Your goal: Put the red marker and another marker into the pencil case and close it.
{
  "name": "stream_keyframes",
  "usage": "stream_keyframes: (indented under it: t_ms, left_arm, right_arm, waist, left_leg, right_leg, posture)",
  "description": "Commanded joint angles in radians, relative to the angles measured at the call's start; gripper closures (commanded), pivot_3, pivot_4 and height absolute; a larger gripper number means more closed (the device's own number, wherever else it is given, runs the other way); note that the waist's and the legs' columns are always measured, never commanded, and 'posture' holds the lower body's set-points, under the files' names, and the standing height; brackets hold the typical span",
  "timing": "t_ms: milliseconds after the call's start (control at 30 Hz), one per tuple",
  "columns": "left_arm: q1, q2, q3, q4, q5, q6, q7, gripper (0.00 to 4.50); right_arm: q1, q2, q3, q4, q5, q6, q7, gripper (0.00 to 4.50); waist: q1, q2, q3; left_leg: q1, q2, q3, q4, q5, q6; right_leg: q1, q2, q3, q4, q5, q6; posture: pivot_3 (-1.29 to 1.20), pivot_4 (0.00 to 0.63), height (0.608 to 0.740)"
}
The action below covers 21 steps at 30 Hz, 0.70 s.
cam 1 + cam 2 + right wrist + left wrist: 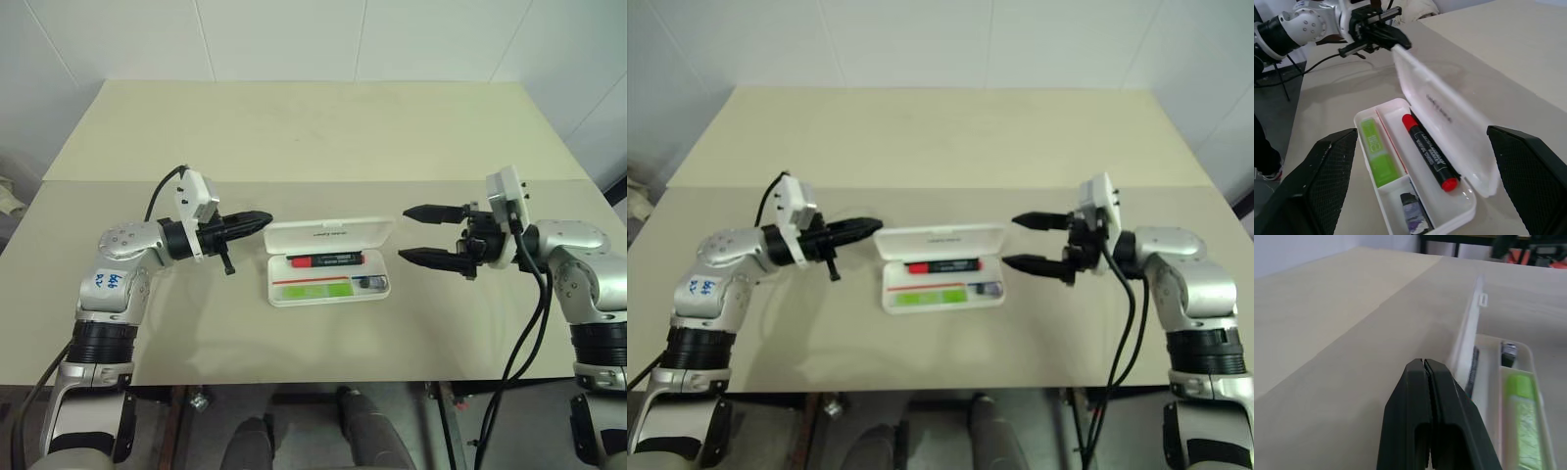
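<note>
The white pencil case (328,235) lies open at the table's middle, its lid standing up at the back. Inside lie the red marker (328,260), black with red ends, and another marker, a light green highlighter (313,290), in the front compartment. My left gripper (263,219) is shut and empty, level, with its tip at the lid's left end (1400,43); I cannot tell whether it touches the lid. My right gripper (405,233) is open just right of the case, pointing at it, its fingers (1327,181) spread wide apart and holding nothing.
A small dark object (1413,215) sits in the case's small end compartment. The beige table (294,127) stretches bare behind and in front of the case, with a seam across it. White walls stand beyond the far edge.
</note>
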Motion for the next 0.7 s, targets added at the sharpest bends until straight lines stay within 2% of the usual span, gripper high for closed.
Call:
stream_keyframes:
  t_ms: [33,333,700]
  left_arm:
    - [0.014,0.015,-0.026,-0.063,0.004,-0.024,-0.045,4.46]
    - [0.038,0.026,-0.085,-0.098,0.009,-0.005,-0.11,4.46]
    - [0.032,-0.016,-0.207,-0.068,0.085,0.04,-0.089,4.46]
  right_arm:
    - [-0.007,-0.024,-0.034,-0.009,0.011,-0.009,0.011,0.0]
    - [0.017,-0.033,-0.038,-0.023,-0.011,-0.04,0.001,0.0]
    - [0.085,-0.025,-0.032,-0.093,-0.034,-0.105,-0.03,0.0]
  waist:
    - [0.001,0.0,0.0]
    - [0.001,0.0,0.0]
    - [0.004,0.0,0.0]
  left_leg:
    - [0.0,0.0,0.0,0.0,0.0,0.0]
    - [0.0,0.0,0.0,0.0,0.0,0.0]
    - [0.0,0.0,0.0,0.0,0.0,0.0]
  right_leg:
    - [0.0,0.0,0.0,0.0,0.0,0.0]
    - [0.0,0.0,0.0,0.0,0.0,0.0]
    - [0.0,0.0,0.0,0.0,0.0,0.0]
  posture:
    - [0.0,0.15,0.74]
    - [0.0,0.15,0.74]
    - [0.0,0.15,0.74]
